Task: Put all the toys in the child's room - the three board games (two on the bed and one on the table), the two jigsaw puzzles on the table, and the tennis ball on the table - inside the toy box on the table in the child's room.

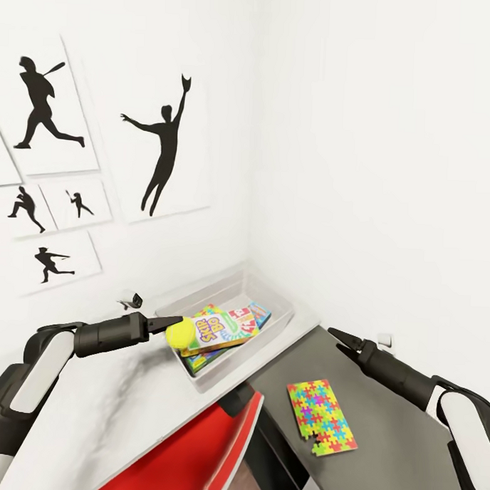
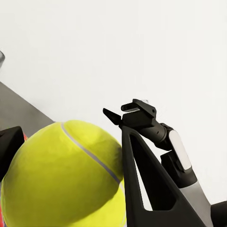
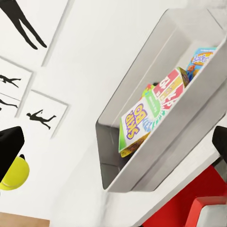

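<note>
Silhouette pictures (image 1: 53, 158) are hanging on the white wall at the far left. Below them the left gripper (image 1: 172, 324) is reaching rightward, its jaws clenching the tennis ball (image 1: 180, 333) just over the near left corner of the toy box (image 1: 273, 330). In the left wrist view the ball (image 2: 64, 177) is sitting tight between the fingers (image 2: 142, 184). The grey bin is resting on the pale desk (image 1: 117, 403) in the room's corner. Inside it the Skip-Bo box (image 1: 211, 331) is lying on top, with the white game box (image 1: 240, 317) and the small blue box (image 1: 259, 313) farther right, and an edge of a bright puzzle sheet (image 1: 197, 362) is showing beneath. A red chair (image 1: 193, 449) is standing near the desk's front. To the right, a jigsaw puzzle (image 1: 321, 416) is lying flat on the dark grey surface (image 1: 378, 450), well apart from the bin. At the far right, the right gripper (image 1: 339, 336) is hovering above that surface, jaws wide open and grasping nothing.
</note>
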You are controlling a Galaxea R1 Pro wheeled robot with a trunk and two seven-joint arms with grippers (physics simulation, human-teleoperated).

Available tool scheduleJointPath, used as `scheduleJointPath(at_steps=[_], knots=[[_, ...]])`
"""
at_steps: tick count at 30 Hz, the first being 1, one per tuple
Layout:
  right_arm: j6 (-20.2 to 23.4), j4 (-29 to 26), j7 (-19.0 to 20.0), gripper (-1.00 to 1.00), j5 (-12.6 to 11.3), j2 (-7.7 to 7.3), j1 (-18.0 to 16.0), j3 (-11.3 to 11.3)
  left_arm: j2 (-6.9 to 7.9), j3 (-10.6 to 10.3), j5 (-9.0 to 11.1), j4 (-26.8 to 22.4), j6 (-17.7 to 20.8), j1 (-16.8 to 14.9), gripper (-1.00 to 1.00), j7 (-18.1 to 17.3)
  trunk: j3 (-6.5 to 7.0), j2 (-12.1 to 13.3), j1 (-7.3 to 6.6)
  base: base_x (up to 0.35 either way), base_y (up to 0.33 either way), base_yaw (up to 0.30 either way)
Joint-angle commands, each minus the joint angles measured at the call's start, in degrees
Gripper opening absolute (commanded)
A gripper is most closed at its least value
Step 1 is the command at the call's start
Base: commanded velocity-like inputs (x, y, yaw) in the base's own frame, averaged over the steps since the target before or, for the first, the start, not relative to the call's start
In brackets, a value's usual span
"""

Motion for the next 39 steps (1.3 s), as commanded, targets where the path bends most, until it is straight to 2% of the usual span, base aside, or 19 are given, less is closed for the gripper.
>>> scheduleJointPath(at_steps=[1,39], knots=[[0.3,0.0,0.5,1.00,0.4,0.01,-0.1,-0.1,0.04,-0.1,-0.1,0.0,0.1,-0.1,-1.00,-0.2,-0.12,-0.1,0.05,0.164,0.000,0.000],[0.2,0.0,0.4,1.00,0.4,0.05,-0.1,-0.1,-0.11,0.2,-0.1,0.0,0.1,-0.2,-1.00,0.2,-0.12,-0.1,0.05,0.010,0.000,0.013]])
